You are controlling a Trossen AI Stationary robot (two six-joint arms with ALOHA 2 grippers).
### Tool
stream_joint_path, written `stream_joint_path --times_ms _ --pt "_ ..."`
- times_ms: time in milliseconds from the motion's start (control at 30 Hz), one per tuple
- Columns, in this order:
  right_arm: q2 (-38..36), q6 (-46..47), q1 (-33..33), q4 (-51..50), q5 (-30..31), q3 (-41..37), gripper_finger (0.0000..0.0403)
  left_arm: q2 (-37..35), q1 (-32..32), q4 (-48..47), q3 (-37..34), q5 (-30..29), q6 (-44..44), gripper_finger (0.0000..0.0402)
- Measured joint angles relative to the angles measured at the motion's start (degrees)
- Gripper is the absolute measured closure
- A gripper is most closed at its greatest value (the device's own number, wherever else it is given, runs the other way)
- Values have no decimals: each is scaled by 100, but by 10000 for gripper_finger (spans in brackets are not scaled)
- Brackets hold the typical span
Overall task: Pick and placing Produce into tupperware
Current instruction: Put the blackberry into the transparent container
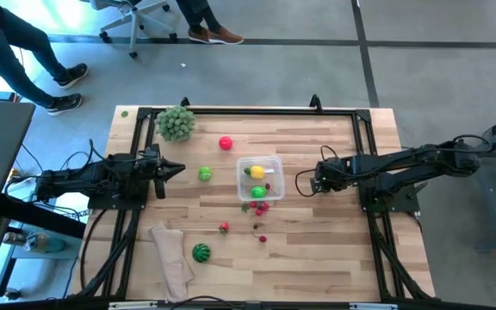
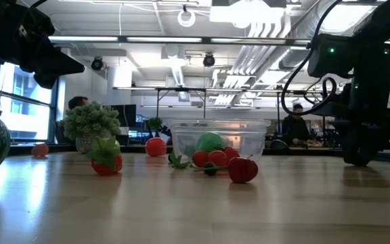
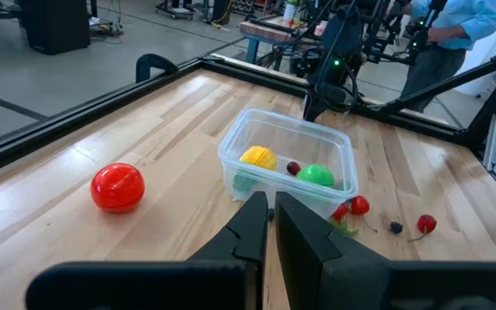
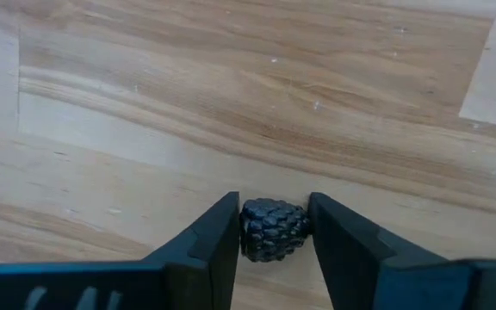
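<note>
The clear square tupperware (image 1: 259, 178) sits mid-table and holds a yellow piece (image 3: 258, 158), a green one (image 3: 318, 175) and a dark berry. Loose produce lies around it: a red ball (image 1: 226, 144), a green ball (image 1: 205, 174), cherries (image 1: 258, 207) by its near side, a strawberry (image 1: 224, 227) and the striped watermelon (image 1: 201, 252). My right gripper (image 1: 302, 182) is just right of the tupperware, pointing down, shut on a dark bumpy berry (image 4: 272, 231). My left gripper (image 1: 179, 169) waits left of the green ball, shut (image 3: 270, 205). My right gripper pinches the dark bumpy berry (image 4: 257, 232) between its two fingers, one on each side of it. The fingers come from above, pointing down at the bare wood. The berry still rests on the table, not lifted clear.
A pale-green leafy ball (image 1: 176, 123) stands near the far left corner, and a beige cloth (image 1: 172, 258) lies by the near left edge. Black rails (image 1: 248, 109) frame the table. Bare wood lies right of the tupperware. People stand beyond the far edge.
</note>
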Motion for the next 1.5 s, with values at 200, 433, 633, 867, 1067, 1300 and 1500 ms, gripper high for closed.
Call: stream_joint_path --times_ms 200,433,633,867,1067,1300,1500 --pt "2 0 0 9 0 -4 280 -2 0 0 2 0 -2 385" --pt "-96 -65 -2 0 -34 2 281 -2 0 0 2 0 -2 385" --pt "-268 -419 115 -8 7 489 281 -2 0 0 0 0 0 385" --pt "-293 -1197 441 81 109 1529 281 0 0 0 0 0 0 385" --pt "-293 -2341 779 326 474 2662 281 0 0 0 0 2 0 385" --pt "-33 -3634 895 741 644 3750 281 -1 0 0 2 2 -2 385" --pt "778 -4084 692 607 444 4415 281 -1 1 0 0 0 0 385"
